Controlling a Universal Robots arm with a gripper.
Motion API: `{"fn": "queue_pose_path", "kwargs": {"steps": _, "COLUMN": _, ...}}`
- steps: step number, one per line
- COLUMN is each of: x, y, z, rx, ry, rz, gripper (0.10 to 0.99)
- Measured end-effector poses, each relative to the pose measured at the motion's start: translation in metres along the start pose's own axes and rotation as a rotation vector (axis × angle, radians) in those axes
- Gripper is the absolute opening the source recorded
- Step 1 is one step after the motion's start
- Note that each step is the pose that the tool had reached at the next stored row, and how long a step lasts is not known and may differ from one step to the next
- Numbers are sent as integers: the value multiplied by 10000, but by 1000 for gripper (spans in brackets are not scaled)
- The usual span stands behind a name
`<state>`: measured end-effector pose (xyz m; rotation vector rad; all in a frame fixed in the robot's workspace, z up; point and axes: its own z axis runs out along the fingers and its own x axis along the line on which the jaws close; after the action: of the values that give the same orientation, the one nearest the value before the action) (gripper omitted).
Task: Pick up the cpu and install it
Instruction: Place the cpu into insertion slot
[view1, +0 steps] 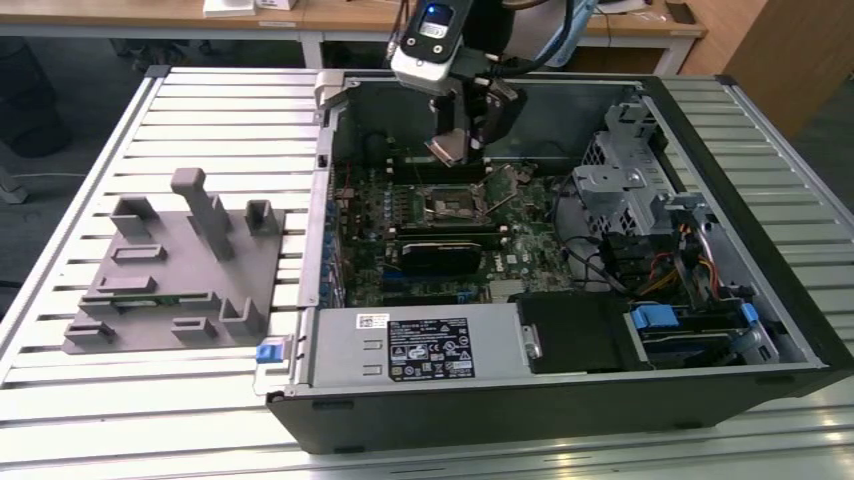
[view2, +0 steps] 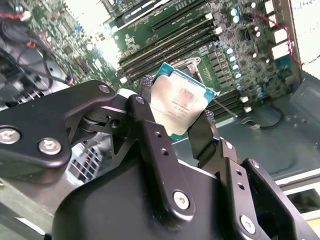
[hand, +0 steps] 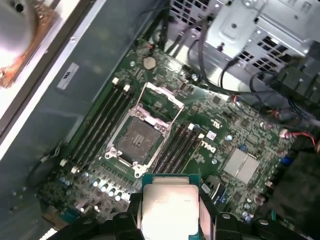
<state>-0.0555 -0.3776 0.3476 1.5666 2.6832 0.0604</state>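
Note:
The cpu (view2: 181, 104) is a small square chip with a pale metal top and a green edge, clamped between my two black fingers (view2: 146, 95). My gripper (view1: 461, 150) hangs inside the open computer case, above the motherboard. In the first wrist view the cpu (hand: 170, 205) sits just short of the open black socket (hand: 137, 140), whose metal frame is flipped up. That socket (view1: 451, 205) lies a little below the gripper in the exterior view. The chip is up in the air, clear of the board.
Memory slots (hand: 100, 127) flank the socket on both sides. A metal drive cage (view1: 634, 190) with cables stands at the exterior view's right, and a power supply (view1: 414, 345) lies at the case front. A grey plastic fixture (view1: 174, 265) rests on the slatted table (view1: 80, 420).

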Motion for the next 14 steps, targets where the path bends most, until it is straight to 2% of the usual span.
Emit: {"fn": "queue_pose_path", "kwargs": {"steps": 14, "x": 0, "y": -2, "z": 40, "rx": 26, "ry": -130, "rz": 2547, "gripper": 541}}
